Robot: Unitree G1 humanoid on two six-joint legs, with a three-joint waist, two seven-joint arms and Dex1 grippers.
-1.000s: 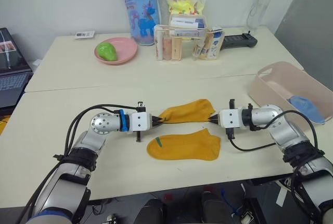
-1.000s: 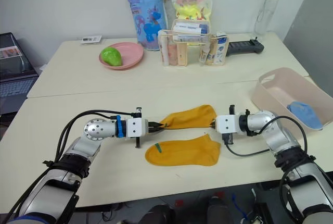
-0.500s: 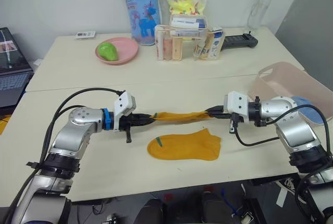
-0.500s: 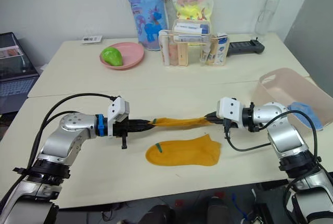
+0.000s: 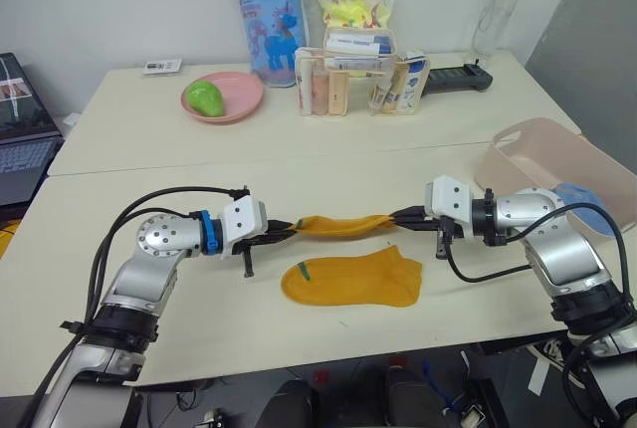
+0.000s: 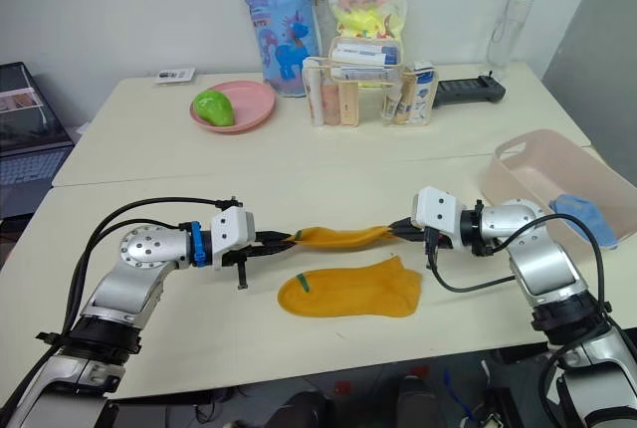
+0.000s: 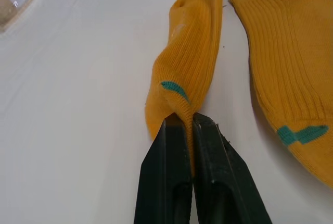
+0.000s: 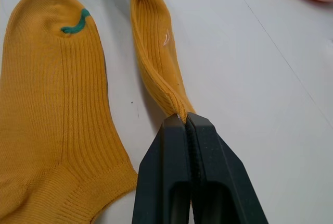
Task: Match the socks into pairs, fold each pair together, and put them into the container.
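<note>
A mustard yellow sock (image 5: 340, 224) hangs stretched in the air between my two grippers, just above the table. My left gripper (image 5: 282, 232) is shut on its toe end and my right gripper (image 5: 402, 215) is shut on its cuff end. The pinched sock (image 7: 188, 73) runs away from the left fingers (image 7: 210, 182). A second mustard yellow sock (image 5: 350, 280) lies flat on the table just in front of the held one. The pink-beige container (image 5: 537, 154) stands at the right edge with a light blue sock (image 5: 585, 206) inside.
At the back stand a pink plate (image 5: 237, 93) with a green fruit (image 5: 204, 98), a clear organizer with bottles (image 5: 348, 78), colourful bags (image 5: 271, 20), a water bottle (image 5: 495, 10) and a black device (image 5: 458, 76). A laptop (image 5: 20, 129) sits off the table's left.
The two grippers have come slightly closer together, so the held sock sags a little more. It was lifted off the table from one second ago. The flat sock has not moved.
</note>
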